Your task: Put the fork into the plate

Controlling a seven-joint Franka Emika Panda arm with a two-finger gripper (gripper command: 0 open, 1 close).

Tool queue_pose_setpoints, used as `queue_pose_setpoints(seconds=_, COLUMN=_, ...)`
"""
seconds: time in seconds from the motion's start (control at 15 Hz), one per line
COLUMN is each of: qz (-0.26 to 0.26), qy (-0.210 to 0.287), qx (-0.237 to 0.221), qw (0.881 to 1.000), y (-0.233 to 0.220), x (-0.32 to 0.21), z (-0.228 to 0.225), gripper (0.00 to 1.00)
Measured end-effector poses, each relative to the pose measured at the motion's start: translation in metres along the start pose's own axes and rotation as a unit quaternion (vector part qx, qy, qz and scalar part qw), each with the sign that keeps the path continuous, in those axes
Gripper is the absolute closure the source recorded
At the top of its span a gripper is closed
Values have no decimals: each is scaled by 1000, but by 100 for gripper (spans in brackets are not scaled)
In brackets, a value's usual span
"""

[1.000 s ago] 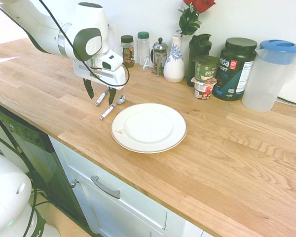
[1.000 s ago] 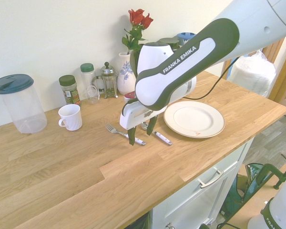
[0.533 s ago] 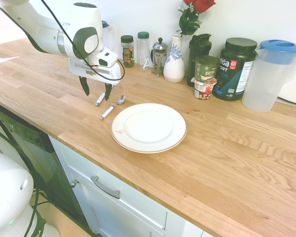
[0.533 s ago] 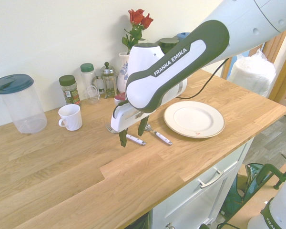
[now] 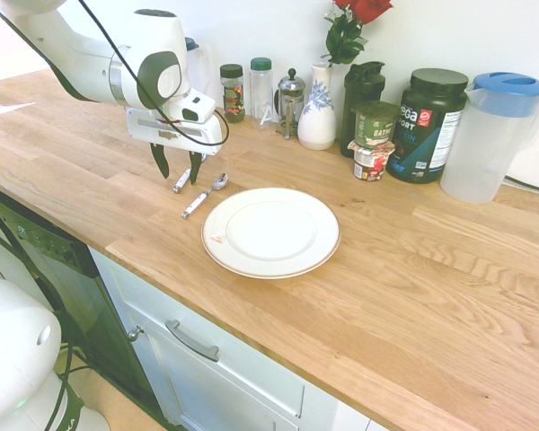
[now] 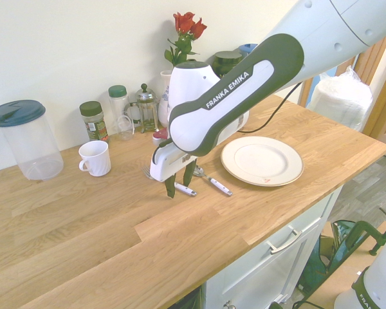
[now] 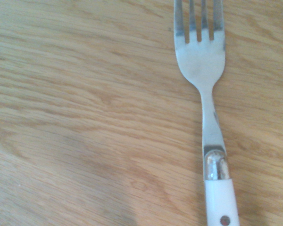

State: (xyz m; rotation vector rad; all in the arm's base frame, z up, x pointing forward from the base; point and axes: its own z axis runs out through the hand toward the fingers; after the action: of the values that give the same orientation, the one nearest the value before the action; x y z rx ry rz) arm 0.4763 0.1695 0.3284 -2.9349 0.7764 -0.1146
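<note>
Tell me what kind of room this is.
Most likely a home kitchen: a wooden countertop over white cabinet drawers, with a plate, a fork and a spoon laid out, and a French press and jars against the wall.

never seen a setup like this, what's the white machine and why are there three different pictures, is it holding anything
The white machine is a robot arm ending in a two-finger gripper. Two pictures come from cameras placed on opposite sides of the wooden counter; the close-up comes from a camera on the arm's wrist, looking down. The gripper hangs, fingers apart, above a fork and holds nothing. The fork lies flat on the wood, beside a spoon and a round cream plate. Jars, a vase of roses and a jug stand along the wall.
</note>
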Motion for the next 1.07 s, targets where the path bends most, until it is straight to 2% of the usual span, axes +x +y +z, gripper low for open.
queue_pose_setpoints(seconds=0.67, qz=-19, qy=13, qx=-16, qw=1000, y=-2, x=-3, z=1, gripper=100)
queue_pose_setpoints(seconds=1.07, qz=-8, qy=15, qx=-18, qw=1000, y=-1, x=-2, z=0, gripper=100)
